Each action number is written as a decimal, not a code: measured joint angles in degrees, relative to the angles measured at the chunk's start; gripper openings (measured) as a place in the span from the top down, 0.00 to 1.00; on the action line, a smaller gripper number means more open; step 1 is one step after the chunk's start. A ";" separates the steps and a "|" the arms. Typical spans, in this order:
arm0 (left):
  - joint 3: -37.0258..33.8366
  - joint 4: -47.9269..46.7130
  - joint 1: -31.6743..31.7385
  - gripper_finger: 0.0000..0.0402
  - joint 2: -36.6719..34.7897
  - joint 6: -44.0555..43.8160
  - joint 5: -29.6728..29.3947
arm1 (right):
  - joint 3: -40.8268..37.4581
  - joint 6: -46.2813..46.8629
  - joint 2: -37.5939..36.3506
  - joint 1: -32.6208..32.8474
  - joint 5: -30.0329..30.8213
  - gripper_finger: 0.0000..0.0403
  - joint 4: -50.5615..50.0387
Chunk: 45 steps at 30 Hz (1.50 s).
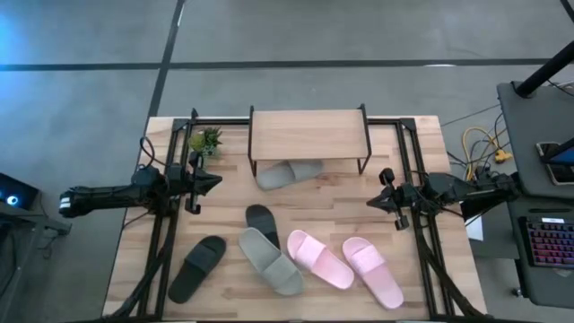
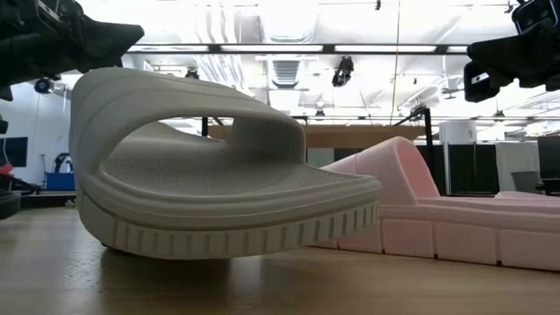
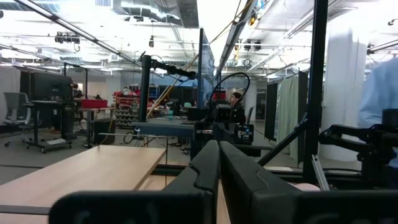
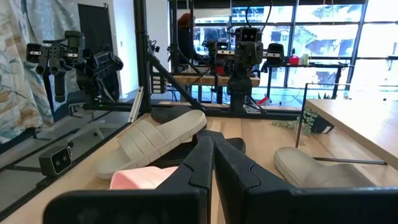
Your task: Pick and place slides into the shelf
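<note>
While both arms wait at the counter's [image 1: 359, 206] sides, we see the left pincer [image 1: 213, 181] and right pincer [image 1: 373, 203] closed and empty. One grey slide [image 1: 289, 173] lies under the shelf [image 1: 308, 133]; the other grey slide [image 1: 270, 261], two black slides [image 1: 198, 267] and two pink slides [image 1: 319, 259] lie on the counter in front.

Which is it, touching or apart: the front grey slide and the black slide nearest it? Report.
Touching. The right wrist view shows the grey slide lying propped on the black slide, one end raised.
</note>
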 joint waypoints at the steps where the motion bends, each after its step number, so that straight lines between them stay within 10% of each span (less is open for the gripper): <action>1: 0.02 0.01 -0.01 1.00 -0.01 0.00 0.00 | 0.00 0.00 0.00 0.00 -0.01 0.98 -0.01; 7: 0.02 0.00 0.01 1.00 0.00 0.00 0.00 | 0.02 0.94 0.02 -0.02 -0.01 0.98 1.34; 20: 0.00 0.00 0.00 1.00 0.00 0.00 0.02 | 0.00 66.34 1.08 -0.02 9.97 0.98 5.30; 36: 0.02 0.26 0.01 1.00 -0.01 0.00 0.02 | -0.03 71.01 11.45 -0.02 27.63 0.98 18.36; 45: 0.01 3.11 0.00 1.00 -0.01 -2.42 0.28 | 2.12 66.09 27.29 -0.02 25.53 0.98 40.61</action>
